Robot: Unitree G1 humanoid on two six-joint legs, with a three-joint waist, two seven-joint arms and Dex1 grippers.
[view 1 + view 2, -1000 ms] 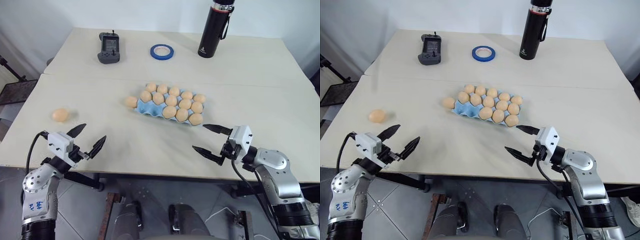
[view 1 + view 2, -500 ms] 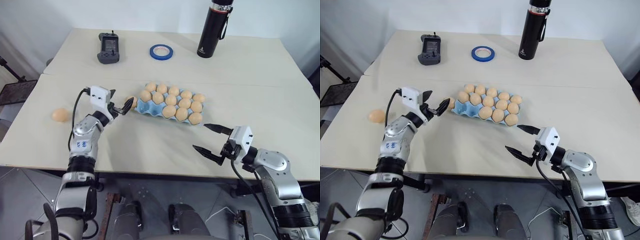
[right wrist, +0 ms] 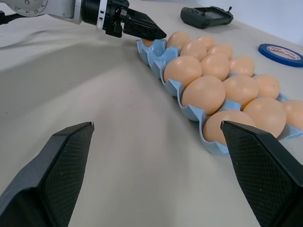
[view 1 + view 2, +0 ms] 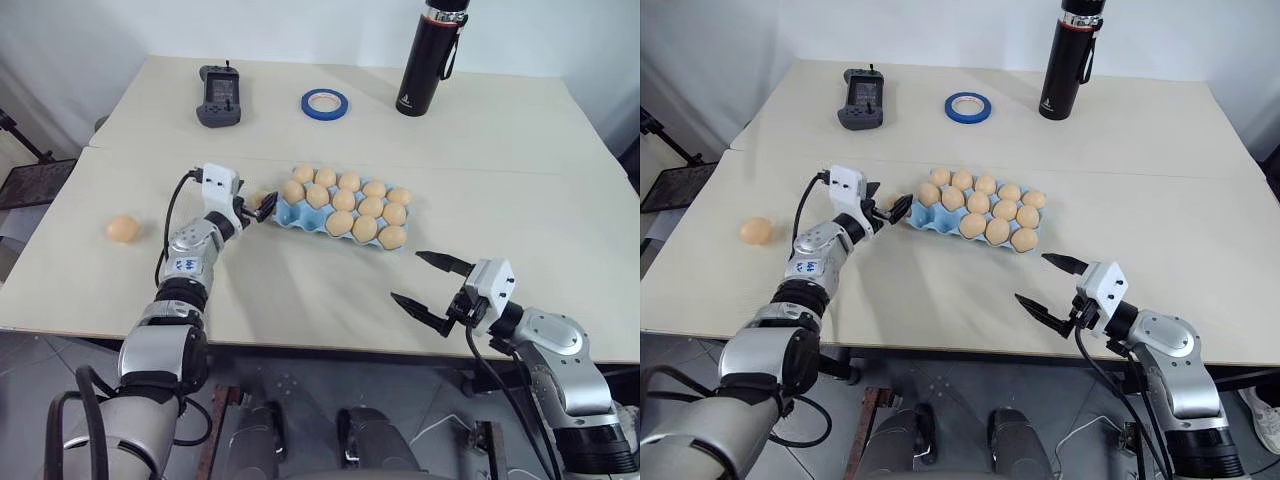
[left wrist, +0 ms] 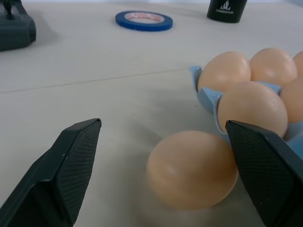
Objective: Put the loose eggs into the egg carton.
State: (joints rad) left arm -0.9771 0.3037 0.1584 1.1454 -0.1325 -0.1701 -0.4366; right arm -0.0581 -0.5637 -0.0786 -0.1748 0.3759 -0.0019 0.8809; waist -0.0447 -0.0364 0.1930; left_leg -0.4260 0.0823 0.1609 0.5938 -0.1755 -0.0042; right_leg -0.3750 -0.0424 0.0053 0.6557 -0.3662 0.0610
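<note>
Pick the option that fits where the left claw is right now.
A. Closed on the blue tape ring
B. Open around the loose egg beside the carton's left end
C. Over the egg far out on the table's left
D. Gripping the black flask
B: the left claw stands open with the loose egg between its fingers, right beside the egg carton.

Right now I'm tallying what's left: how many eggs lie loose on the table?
2. One loose egg lies against the egg carton at its left end, between the open left gripper's jaws; the other sits far left. None seem hidden.
</note>
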